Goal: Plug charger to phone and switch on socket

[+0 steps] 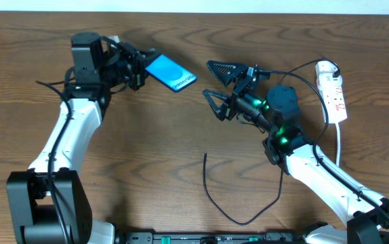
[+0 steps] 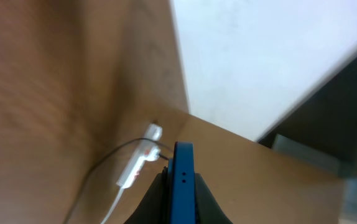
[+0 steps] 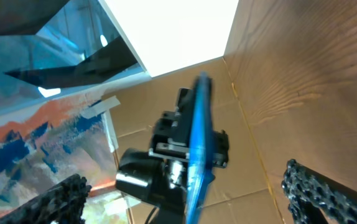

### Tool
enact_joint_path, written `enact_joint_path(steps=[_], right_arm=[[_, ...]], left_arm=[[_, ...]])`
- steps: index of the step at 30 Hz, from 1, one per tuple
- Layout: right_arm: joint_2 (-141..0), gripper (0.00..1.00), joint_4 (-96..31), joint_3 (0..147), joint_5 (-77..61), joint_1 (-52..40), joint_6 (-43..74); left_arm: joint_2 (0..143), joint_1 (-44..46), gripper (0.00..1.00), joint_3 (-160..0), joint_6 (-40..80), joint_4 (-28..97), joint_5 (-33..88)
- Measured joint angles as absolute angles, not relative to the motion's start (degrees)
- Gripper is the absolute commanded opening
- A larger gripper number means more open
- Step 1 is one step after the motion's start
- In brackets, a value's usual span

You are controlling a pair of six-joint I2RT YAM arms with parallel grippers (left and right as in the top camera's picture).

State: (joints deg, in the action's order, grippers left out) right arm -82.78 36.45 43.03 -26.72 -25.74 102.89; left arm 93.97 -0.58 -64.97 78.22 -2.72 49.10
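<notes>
table [image 1: 147, 149], task barely begun: the left gripper [image 1: 139, 71] is clamped on one end of the phone [image 1: 172, 72], holding it tilted. the right gripper [image 1: 207, 79] gapes empty, facing it. the socket [image 1: 335, 91] lies far right, its switch state unreadable. the charger [image 1: 211, 196] lies loose, its plug tip [image 1: 205, 155] well apart from the phone. plugging and switching are left.

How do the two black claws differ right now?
The left black two-finger gripper is shut on the blue smartphone; the right black two-finger gripper stands wide open, empty. The left gripper touches the smartphone; the right gripper sits apart from it. Both face each other.
</notes>
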Motion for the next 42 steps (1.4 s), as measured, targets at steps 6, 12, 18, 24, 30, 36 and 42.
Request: enact_joint_path(steps=[6,12,18,24,30,36,42], right_arm=[[-82.78,0.92,35.40,43.03,-25.78,-25.74,101.01],[-82.78,0.91,31.86,43.03,-24.08,-25.74,99.61],[-82.78,0.87,29.91,43.03,-22.00,-25.74,97.86],[-82.78,0.82,29.74,43.03,-19.97,-25.74,94.04],[-82.78,0.81,26.76,43.05,-17.69,-25.74,88.79],[-82.78,0.90,19.70,43.11,-14.79,-25.74,86.94],[-82.78,0.99,20.14,43.11,-13.50,-25.74,82.50]], left_arm=[[93.97,-3.79,0.08,-64.99,72.03,8.49,49.91],[93.97,-5.65,0.08,-64.97,62.67,10.28,53.10],[93.97,-5.74,0.07,-64.99,49.43,10.31,58.59],[93.97,-5.74,0.08,-64.99,36.99,10.79,64.55],[93.97,-5.76,0.07,-64.99,23.94,17.10,66.65],[93.97,-8.05,0.08,-65.01,15.49,25.50,64.29],[93.97,-14.44,0.07,-65.01,10.09,32.14,61.95]])
